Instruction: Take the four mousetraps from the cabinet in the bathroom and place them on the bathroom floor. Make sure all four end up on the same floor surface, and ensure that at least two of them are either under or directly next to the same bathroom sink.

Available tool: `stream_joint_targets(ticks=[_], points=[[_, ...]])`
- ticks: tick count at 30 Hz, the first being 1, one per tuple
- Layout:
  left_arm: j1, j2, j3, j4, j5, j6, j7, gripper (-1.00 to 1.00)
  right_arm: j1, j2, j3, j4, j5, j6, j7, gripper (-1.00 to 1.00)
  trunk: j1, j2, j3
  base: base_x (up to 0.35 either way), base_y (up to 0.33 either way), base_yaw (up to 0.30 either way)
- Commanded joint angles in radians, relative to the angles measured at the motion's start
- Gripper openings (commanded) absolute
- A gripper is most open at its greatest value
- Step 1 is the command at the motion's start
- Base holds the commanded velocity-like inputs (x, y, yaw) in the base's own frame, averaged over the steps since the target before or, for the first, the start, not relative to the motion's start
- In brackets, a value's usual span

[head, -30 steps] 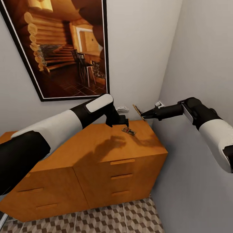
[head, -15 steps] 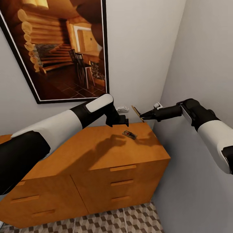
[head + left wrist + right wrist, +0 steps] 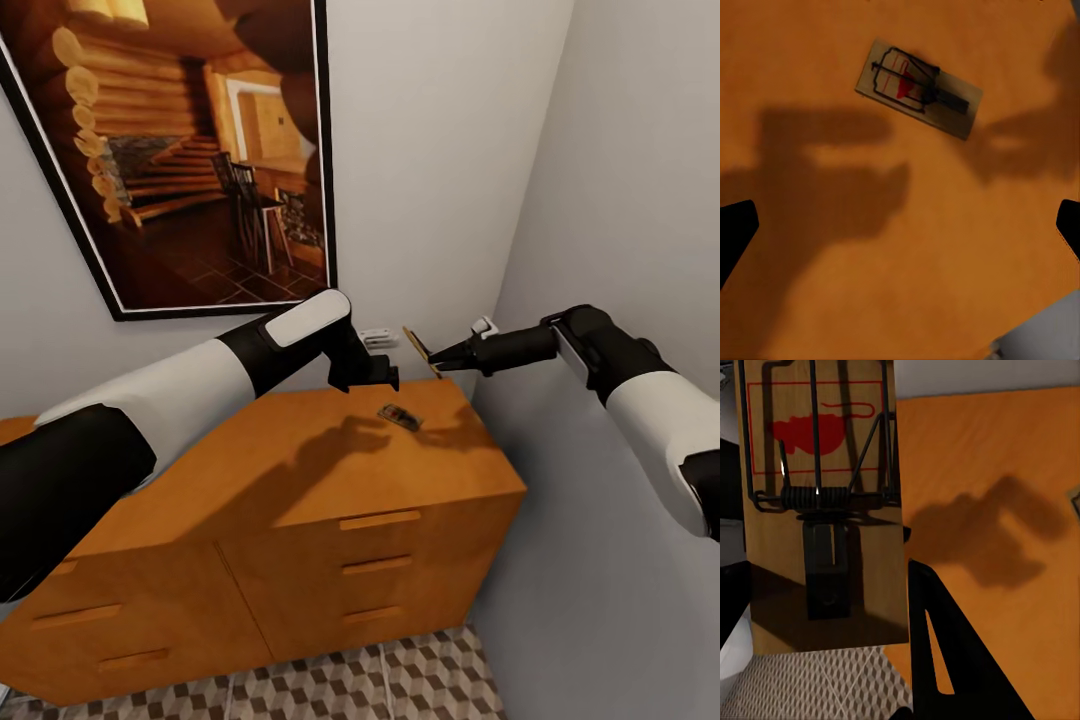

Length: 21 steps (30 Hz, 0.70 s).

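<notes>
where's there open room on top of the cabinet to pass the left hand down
The cabinet top is bare orange wood from the lone mousetrap leftward toward the left arm, and forward to the drawer edge. It is tighter at the back right corner: the right gripper holds a second mousetrap there, close to both walls.

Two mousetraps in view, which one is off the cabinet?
The mousetrap pinched in the right gripper, held tilted in the air. The other mousetrap lies flat on the cabinet top under the left gripper.
</notes>
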Motion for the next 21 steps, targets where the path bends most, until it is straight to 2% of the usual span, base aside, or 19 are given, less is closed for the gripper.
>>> stream_joint_targets(ticks=[1,7,21], points=[[-0.001,0.000,-0.003,0.000,0.011,-0.002,0.009,1.00,-0.001,0.000,0.008,0.000,-0.011,0.013,-0.001,-1.00,0.000,-0.001,-0.001,0.078,-0.082,0.000],[-0.001,0.002,-0.005,0.001,0.011,0.000,0.010,1.00,-0.001,0.011,0.007,-0.001,-0.011,0.013,0.003,-1.00,0.000,-0.001,-0.001,0.119,-0.112,0.000],[0.001,0.000,-0.007,0.000,0.015,-0.002,0.009,1.00,-0.001,0.014,0.008,-0.001,-0.011,0.013,0.004,-1.00,0.000,-0.001,-0.001,0.009,-0.009,0.000]])
